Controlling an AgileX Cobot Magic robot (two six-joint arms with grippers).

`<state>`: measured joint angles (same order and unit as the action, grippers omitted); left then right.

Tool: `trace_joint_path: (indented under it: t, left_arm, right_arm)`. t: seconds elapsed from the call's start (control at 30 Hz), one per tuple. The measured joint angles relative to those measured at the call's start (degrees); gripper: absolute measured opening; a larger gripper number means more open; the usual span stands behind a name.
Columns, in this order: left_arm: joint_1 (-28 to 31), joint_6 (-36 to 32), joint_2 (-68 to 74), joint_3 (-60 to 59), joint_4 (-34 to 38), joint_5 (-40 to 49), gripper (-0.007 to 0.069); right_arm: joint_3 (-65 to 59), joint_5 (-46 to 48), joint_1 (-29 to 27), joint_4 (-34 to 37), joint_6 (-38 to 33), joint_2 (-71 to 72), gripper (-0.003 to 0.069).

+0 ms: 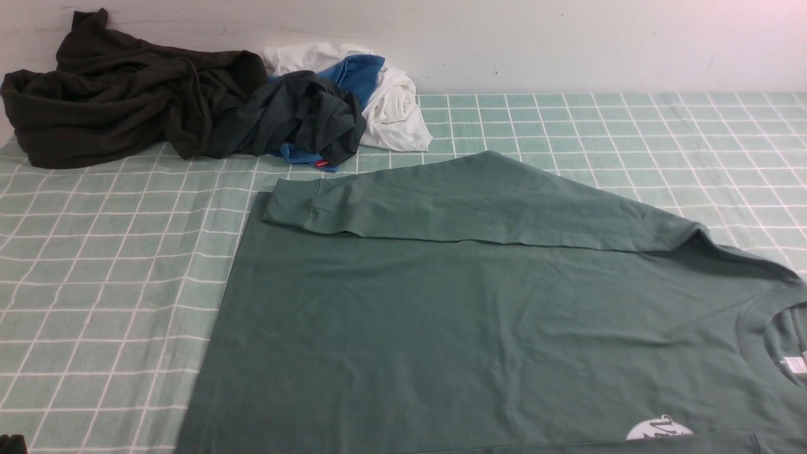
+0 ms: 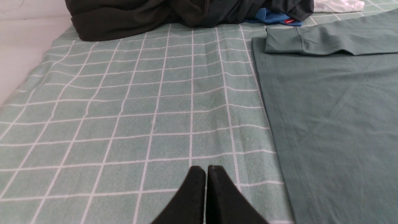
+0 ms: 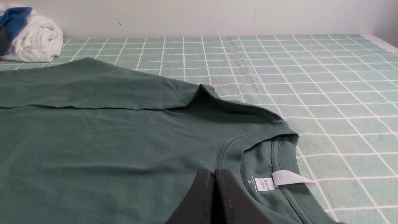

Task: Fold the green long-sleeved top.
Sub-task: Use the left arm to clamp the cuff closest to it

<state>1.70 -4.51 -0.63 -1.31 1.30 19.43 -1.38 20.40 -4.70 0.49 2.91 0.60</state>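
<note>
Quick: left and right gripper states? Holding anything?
left gripper: closed, holding nothing, over the checked cloth beside the green long-sleeved top.
right gripper: closed, holding nothing, over the top near its neck.

A plain off-white wall [image 1: 567, 44], lightly scuffed, stands right behind the worktop [image 1: 662, 132]. A pale green cloth [image 2: 124, 118] with a grid of thin white lines covers it, rippled in places and faintly stained near the far middle. The light is soft and even, the shadows weak; the wall's upper right corner looks pinkish.
</note>
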Motion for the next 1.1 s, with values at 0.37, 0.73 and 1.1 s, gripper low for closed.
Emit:
trace_joint_path:
  t: [0.37, 0.73, 1.1]
  left_arm:
    - [0.0, 0.0, 0.0, 0.0, 0.0, 0.0, -0.0003]
    - [0.0, -0.46, 0.0, 0.0, -0.5, 0.0, -0.0003]
    - [0.0, 5.05, 0.0, -0.23, -2.3, -0.96, -0.0003]
  right_arm:
    - [0.0, 0.0, 0.0, 0.0, 0.0, 0.0, -0.0014]
    - [0.0, 0.0, 0.0, 0.58, 0.06, 0.0, -0.0014]
    - [0.0, -0.05, 0.0, 3.53, 0.11, 0.0, -0.0014]
